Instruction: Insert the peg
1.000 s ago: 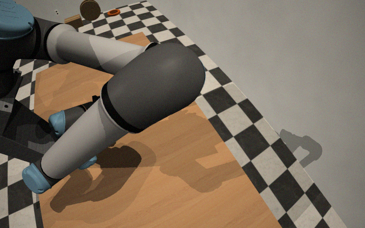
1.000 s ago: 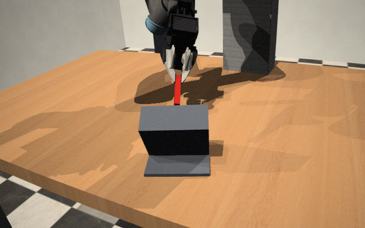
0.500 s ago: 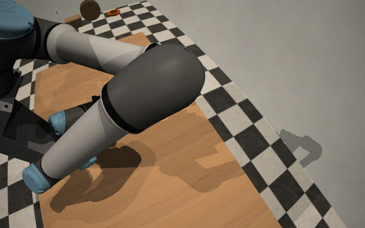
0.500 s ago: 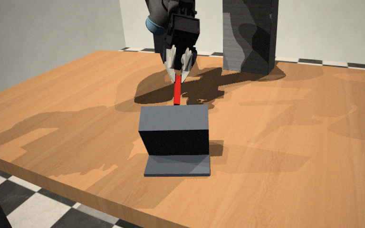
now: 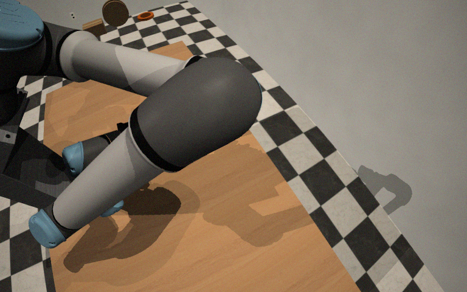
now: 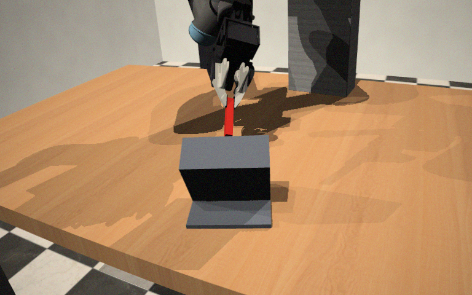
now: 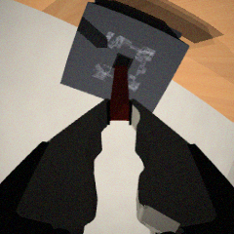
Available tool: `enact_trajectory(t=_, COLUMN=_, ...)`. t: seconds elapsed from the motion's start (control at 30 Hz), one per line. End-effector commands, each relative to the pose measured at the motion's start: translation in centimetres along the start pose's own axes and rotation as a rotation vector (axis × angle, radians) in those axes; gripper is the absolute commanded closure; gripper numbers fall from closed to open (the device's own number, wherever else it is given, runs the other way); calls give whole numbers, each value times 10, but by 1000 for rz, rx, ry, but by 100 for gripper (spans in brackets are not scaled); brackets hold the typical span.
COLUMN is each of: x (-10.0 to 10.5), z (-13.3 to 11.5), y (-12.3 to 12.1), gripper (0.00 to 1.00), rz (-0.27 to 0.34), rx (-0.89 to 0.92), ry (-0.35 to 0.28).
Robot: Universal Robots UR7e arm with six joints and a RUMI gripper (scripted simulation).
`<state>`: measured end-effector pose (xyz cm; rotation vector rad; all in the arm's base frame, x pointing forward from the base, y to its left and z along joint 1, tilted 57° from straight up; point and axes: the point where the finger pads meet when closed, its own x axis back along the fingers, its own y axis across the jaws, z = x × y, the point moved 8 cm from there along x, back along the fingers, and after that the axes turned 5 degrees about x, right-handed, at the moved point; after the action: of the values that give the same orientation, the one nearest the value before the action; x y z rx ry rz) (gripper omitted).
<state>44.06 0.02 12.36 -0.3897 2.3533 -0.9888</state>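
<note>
My gripper is shut on the red peg, which points down and forward toward the grey sloped panel on the wooden table. In the exterior view the peg's lower end is hidden behind the panel's top edge. In the wrist view the gripper holds the peg, and its tip lies over the dark hole in the middle of the panel's face. I cannot tell how far the tip is inside. In the top view the arm hides the gripper, peg and panel.
A tall dark grey block stands at the back of the table, right of the gripper. The panel has a flat base plate toward the table's front edge. A brown disc and an orange ring lie on the checkered floor.
</note>
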Motion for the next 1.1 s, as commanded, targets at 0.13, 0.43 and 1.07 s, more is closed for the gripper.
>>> enact_trajectory(t=0.13, x=0, z=0, y=0, gripper=100, rz=1, rx=43, ry=1)
enact_trajectory(t=0.43, x=0, z=0, y=0, gripper=100, rz=1, rx=75, ry=1)
enact_trajectory(t=1.07, x=0, z=1, y=-1, gripper=100, rz=1, rx=155, ry=1)
